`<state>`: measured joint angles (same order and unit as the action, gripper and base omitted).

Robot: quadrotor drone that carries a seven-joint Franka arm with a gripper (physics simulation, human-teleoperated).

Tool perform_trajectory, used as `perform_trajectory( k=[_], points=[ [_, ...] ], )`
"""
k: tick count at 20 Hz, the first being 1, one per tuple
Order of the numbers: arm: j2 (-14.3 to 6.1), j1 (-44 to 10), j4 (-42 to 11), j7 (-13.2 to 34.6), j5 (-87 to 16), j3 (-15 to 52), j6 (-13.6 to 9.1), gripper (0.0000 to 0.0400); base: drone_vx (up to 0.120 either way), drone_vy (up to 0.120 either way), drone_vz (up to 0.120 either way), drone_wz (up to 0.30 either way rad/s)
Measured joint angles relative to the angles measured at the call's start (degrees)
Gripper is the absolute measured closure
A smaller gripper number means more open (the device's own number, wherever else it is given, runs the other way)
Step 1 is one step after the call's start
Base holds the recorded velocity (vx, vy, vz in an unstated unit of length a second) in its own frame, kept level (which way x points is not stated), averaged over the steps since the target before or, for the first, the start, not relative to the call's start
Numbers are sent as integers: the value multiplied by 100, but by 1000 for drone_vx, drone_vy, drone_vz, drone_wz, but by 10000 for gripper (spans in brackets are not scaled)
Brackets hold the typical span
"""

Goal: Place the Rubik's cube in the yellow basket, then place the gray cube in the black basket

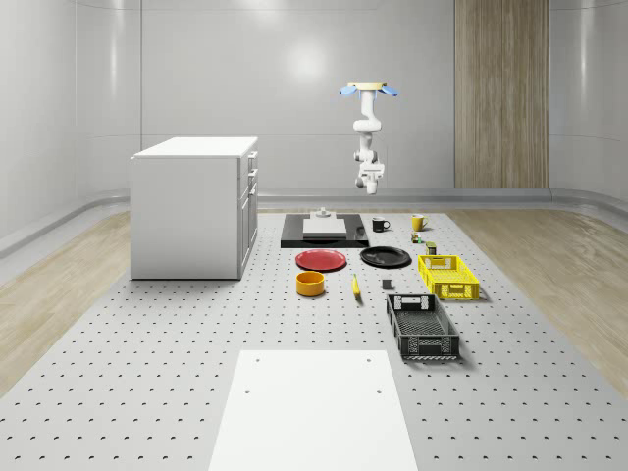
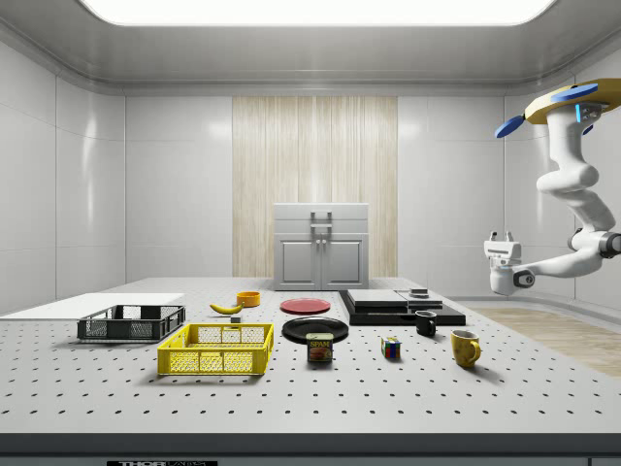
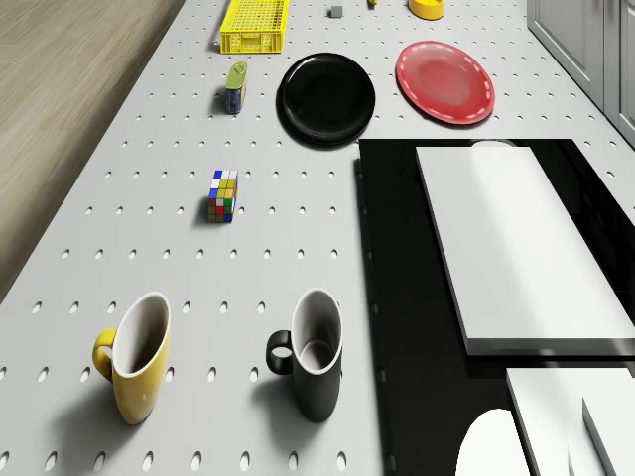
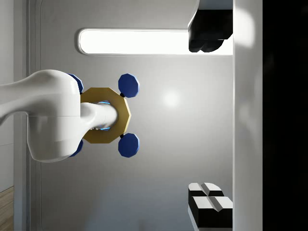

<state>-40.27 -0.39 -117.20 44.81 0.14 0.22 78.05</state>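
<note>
Pale grey panelled walls with a soft sheen enclose the room, curving into the floor along a rounded skirting. A vertical strip of light wood panelling breaks the wall behind the white cabinet, which has drawers and bar handles and stands on the bench. The bench is a wide grey perforated plate; a plain white sheet lies at its near edge in the whole-scene view. Light wooden floor flanks it on both sides. A long ceiling light panel glows overhead.
</note>
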Motion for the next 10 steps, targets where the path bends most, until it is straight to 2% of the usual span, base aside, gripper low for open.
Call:
perform_trajectory(
  k=[10],
  points=[
    [-13, -7, 11, -3, 0, 6, 20, 0, 0, 0, 0, 0]
  ],
)
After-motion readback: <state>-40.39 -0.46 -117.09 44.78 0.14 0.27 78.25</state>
